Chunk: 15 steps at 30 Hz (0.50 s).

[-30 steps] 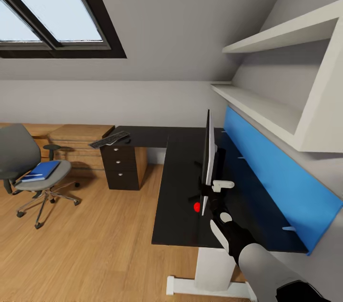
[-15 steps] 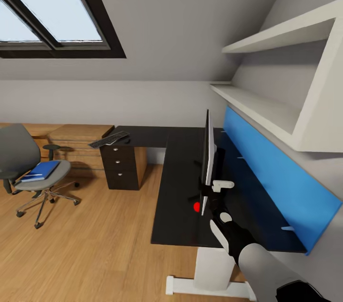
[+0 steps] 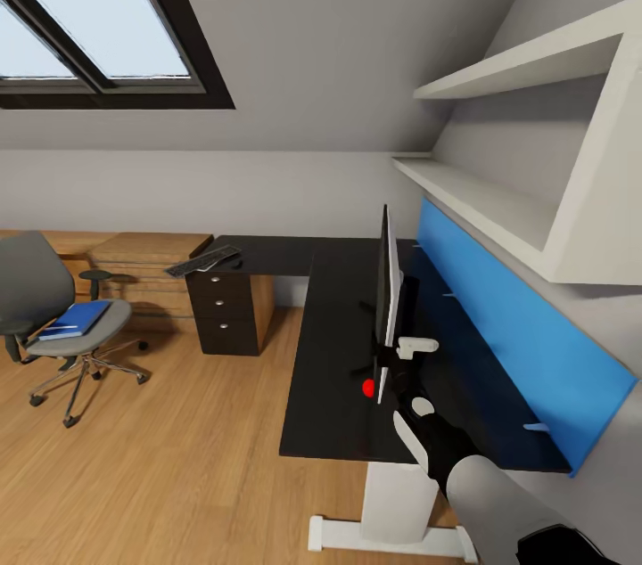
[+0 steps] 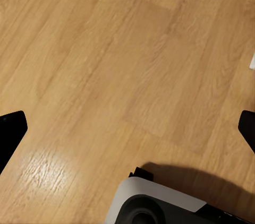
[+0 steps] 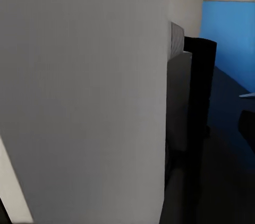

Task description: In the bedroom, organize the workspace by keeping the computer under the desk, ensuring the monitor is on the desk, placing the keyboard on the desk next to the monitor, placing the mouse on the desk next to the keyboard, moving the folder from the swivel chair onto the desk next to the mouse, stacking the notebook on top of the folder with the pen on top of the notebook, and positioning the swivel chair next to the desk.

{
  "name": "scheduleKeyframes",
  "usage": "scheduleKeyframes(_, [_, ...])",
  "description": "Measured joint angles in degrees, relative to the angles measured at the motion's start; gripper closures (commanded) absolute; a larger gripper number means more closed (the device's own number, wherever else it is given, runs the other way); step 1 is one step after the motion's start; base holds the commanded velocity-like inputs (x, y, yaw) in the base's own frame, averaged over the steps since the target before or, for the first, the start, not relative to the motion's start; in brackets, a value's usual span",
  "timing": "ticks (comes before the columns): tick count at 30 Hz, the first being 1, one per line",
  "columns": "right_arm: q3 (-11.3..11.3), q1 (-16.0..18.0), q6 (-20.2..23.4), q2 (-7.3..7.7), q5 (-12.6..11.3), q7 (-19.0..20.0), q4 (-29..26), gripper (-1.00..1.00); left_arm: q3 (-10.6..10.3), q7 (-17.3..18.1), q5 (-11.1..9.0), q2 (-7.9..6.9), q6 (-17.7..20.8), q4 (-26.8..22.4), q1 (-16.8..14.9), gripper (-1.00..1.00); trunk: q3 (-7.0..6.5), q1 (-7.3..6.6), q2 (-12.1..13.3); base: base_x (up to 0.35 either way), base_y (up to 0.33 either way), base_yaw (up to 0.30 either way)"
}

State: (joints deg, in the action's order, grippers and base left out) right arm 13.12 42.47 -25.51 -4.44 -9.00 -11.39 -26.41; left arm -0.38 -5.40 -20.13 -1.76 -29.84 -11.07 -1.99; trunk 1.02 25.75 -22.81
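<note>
While the right gripper (image 3: 393, 366) is open beside the monitor (image 3: 387, 290), nothing moved.

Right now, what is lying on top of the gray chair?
A blue folder lies on the swivel chair's seat, with something white and thin along its near edge. Whatever lies under the folder is covered.

The thin flat-panel monitor (image 3: 389, 289) is stood edge-on upon the black L-shaped desk (image 3: 330, 369), before the blue back panel (image 3: 508, 324). The dark keyboard (image 3: 203, 260) is laid at the desk's far left end. The blue folder (image 3: 78, 318) is set on the grey swivel chair (image 3: 49, 315), well left of the desk.
</note>
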Motion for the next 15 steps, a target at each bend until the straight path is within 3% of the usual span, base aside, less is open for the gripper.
scheduleKeyframes(6, [0.01, 0.0, -0.01, 0.0, -0.02, -0.01, 0.0, -1.0, 0.0, 0.0, -0.03, 0.0, 0.0, -0.01, 0.0, -1.0, 0.0, 0.01, 0.0, -0.043, 0.0, 0.0])
scheduleKeyframes(15, [0.02, 0.0, -0.01, 0.0, -0.03, -0.02, 0.0, -1.0, 0.07, 0.0, -0.03, 0.0, 0.01, 0.01, 0.0, -1.0, 0.0, 0.04, 0.0, -0.291, 0.0, 0.0])
